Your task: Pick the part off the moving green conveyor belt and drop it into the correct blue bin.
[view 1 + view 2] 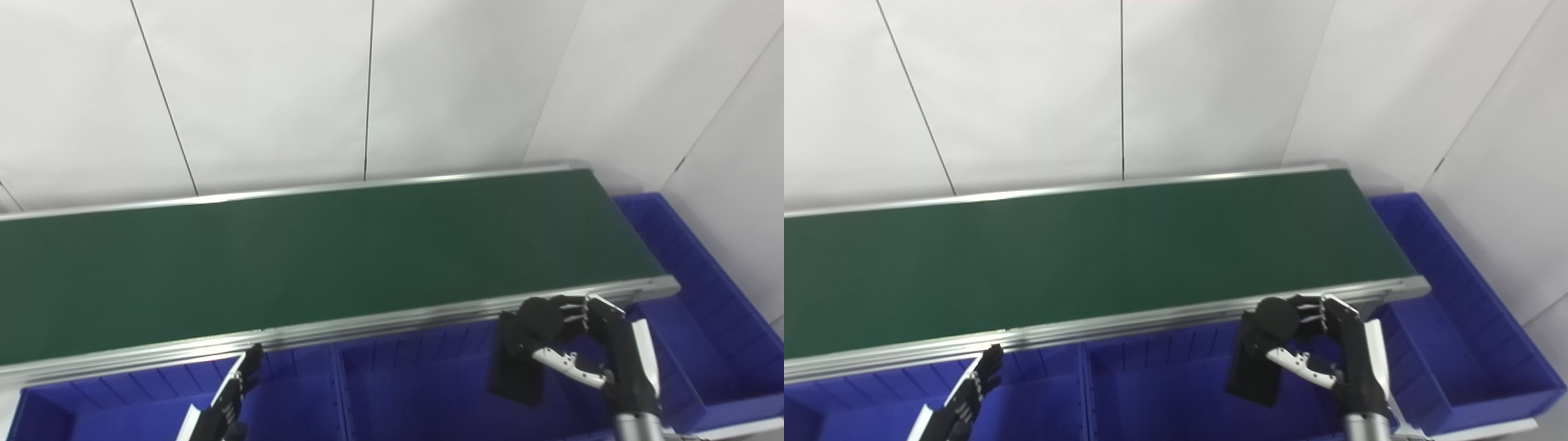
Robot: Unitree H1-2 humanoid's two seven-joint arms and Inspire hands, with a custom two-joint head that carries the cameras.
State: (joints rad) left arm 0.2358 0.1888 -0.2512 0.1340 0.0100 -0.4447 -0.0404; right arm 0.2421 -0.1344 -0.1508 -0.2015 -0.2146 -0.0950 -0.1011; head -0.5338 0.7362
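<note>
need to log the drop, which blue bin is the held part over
The middle bin: the right hand holds the black part above it, not the left or end bins.

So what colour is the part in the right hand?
Black part, held by the right hand; clearest in the left eye view.

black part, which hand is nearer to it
Right. The right hand is shut on the black part, holding it over a blue bin; the left hand is far off at the picture's lower left.

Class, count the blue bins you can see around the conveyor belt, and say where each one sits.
3. A left bin and a middle bin sit below the belt's near edge; a third bin wraps its right end. More may lie beyond the frame.
</note>
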